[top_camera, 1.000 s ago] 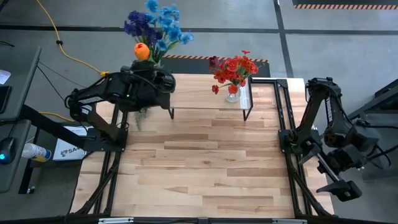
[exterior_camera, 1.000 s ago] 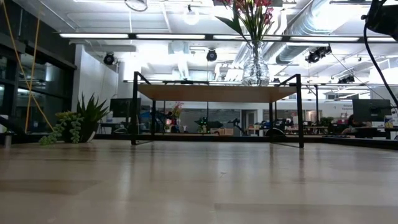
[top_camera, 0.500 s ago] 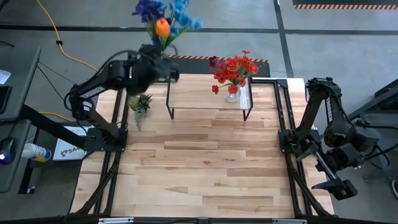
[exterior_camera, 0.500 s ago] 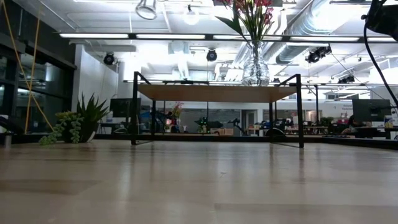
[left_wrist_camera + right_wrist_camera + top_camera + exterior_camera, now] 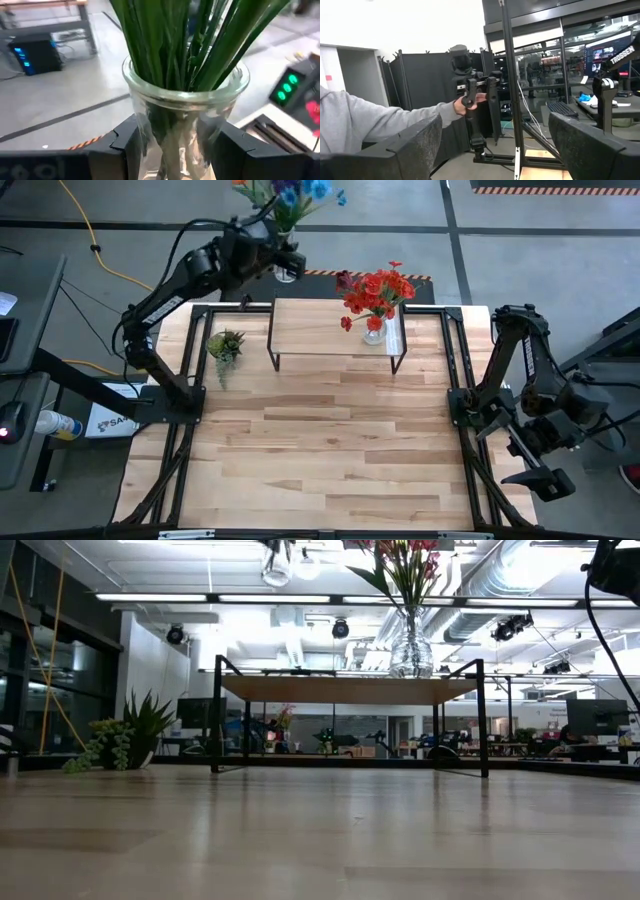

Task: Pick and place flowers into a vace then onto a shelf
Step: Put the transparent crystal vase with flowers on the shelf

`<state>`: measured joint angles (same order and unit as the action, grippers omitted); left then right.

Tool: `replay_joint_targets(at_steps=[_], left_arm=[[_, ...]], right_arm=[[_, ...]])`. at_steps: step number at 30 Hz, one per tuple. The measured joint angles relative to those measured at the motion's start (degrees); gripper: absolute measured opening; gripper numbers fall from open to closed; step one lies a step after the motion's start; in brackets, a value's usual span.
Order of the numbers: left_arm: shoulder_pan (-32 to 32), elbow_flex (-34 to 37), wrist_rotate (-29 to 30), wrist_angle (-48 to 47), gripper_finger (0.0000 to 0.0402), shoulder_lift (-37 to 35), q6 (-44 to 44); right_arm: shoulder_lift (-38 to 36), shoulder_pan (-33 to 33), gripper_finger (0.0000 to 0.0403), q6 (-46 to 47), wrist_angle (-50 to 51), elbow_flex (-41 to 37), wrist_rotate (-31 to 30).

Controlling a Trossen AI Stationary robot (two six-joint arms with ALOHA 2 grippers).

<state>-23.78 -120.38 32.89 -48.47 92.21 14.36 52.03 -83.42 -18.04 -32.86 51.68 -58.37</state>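
Note:
A clear glass vase (image 5: 186, 107) full of green stems sits between my left gripper's (image 5: 177, 147) dark fingers. In the high view my left gripper (image 5: 272, 258) is raised past the table's far-left corner, with blue and orange flowers (image 5: 290, 192) above it. The vase's bottom (image 5: 277, 567) shows high up in the low view. The shelf (image 5: 335, 330) stands at the table's far middle, and a second glass vase (image 5: 410, 645) of red flowers (image 5: 378, 290) rests on its right end. My right gripper (image 5: 545, 478) is open, idle off the table's near-right edge. My left gripper pinches the glass vase by its body just under the flared rim (image 5: 150, 125), one finger (image 5: 125, 147) on each side. The fingers come at it roughly level. The vase is upright and lifted clear, above shelf height, with the stems standing up out of it.
A small green spiky plant (image 5: 225, 345) stands on the table left of the shelf. The shelf's thin black legs (image 5: 215, 715) stand on the tabletop. Bare wood (image 5: 330, 450) runs from the shelf to the near edge. A person's sleeved arm (image 5: 380, 125) shows beyond the table.
My left gripper has stayed at about the same height and moved toward the table's far edge and somewhat right, carrying the vase of blue and orange flowers level, already above shelf height. The vase has stayed upright. My right arm has kept still.

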Motion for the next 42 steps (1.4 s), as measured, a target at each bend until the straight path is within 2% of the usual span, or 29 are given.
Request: replay_joint_targets(at_steps=[8,14,19,23,26,36,42], left_arm=[[-5.03,0.11,-12.39,6.75,0.0209,3.89,-5.05],[-8.65,0.07,-14.89,7.72,0.0209,6.36,-6.84],[-11.47,0.07,-20.18,8.47,0.0209,7.41,-7.79],[-12.42,0.07,-20.76,10.37,0.0209,8.30,-9.49],[-13.41,0.07,-23.55,12.27,0.0209,8.41,-10.13],[-14.92,9.66,-28.18,20.27,0.0209,8.35,-10.15],[-14.86,14.10,-30.76,21.70,0.0209,8.41,-10.48]], right_arm=[[0.00,0.02,0.0351,0.00,0.00,0.00,-1.29],[0.00,0.02,0.0351,0.09,-0.04,0.00,-1.29],[0.02,0.02,0.0351,0.00,-0.44,0.00,-1.29],[0.02,0.02,0.0351,-0.32,-0.85,0.00,-1.31],[0.02,0.03,0.0351,-0.44,-0.92,0.00,-1.58],[0.02,0.28,0.0351,-0.44,-2.07,0.00,-1.33],[0.02,0.27,0.0351,-0.15,-2.21,0.00,-1.36]])
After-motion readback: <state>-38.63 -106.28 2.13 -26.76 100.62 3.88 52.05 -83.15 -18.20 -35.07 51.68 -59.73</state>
